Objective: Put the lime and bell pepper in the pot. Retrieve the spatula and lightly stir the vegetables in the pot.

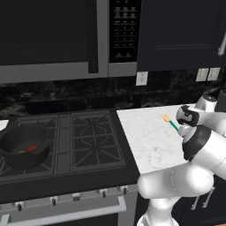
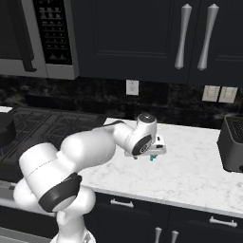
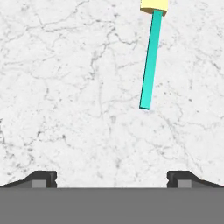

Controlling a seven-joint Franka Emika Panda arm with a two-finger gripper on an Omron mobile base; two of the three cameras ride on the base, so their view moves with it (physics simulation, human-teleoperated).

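Observation:
The spatula (image 3: 150, 61) lies flat on the white marble counter, its teal handle running up to the tan blade (image 3: 154, 4) at the top edge of the hand view. My gripper (image 3: 111, 177) hovers over the counter, open, both fingertips (image 3: 43, 177) apart with nothing between them, the handle's near end ahead and slightly right. From the left base view the spatula (image 1: 169, 121) shows just left of my hand. The black pot (image 1: 9, 152) sits on the stove's front left burner, holding the red bell pepper (image 1: 32, 148) and the green lime (image 1: 22, 152).
The black gas stove (image 1: 88, 137) lies between the pot and the counter (image 2: 190, 171). A dark toaster (image 2: 232, 142) stands at the counter's right end. A microwave (image 1: 53, 35) and dark cabinets (image 2: 190, 38) hang overhead.

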